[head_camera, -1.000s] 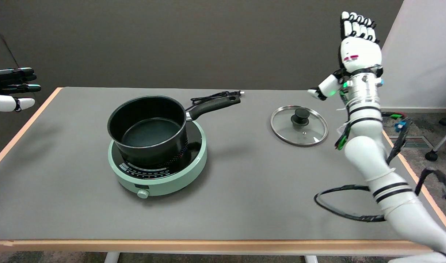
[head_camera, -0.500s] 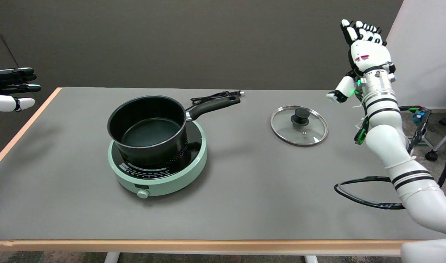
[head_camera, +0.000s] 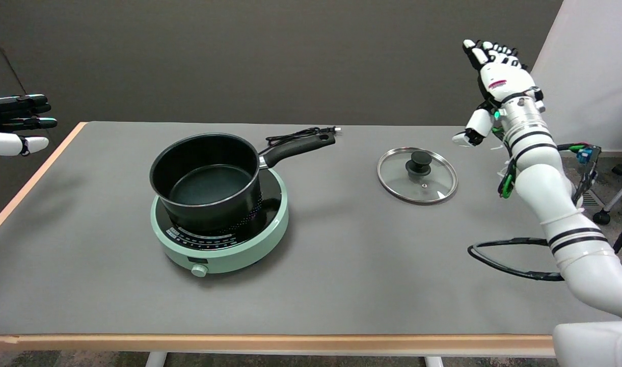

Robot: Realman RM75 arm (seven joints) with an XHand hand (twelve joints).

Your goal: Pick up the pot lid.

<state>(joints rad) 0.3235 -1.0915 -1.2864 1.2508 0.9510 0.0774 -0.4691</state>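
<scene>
The pot lid (head_camera: 417, 175) lies flat on the grey desk (head_camera: 341, 265), right of centre, knob (head_camera: 421, 161) up, glass dome clear, steel rim all the way round. Nothing touches it. That knob is the only real handle on it, small, black and round, and that's where the trouble could come from: a grip that lands off-centre would likely slide off the knob or tip the lid onto its edge.

Up and to the right, the right hand (head_camera: 496, 76) hangs in the air, well above the desk and apart from the lid, fingers spread and pointing upward, thumb out to the side, holding nothing. It has a fair descent to make and would need to turn over first; come down with the wrist at this angle and the back of the hand or the fingertips could strike the glass and shove the lid along the smooth surface, away from the reach.

The forearm carries loose wiring, and a black cable loop (head_camera: 509, 260) lies on the desk below the arm. My guess: that loop could drag or snag as the arm swings in toward the lid.

Further left, the black pot (head_camera: 206, 178) sits on the green cooker (head_camera: 220, 229), handle pointing toward the lid's side, its power cord (head_camera: 300, 134) coiled behind. Both look well apart from the lid, so little risk there.
</scene>
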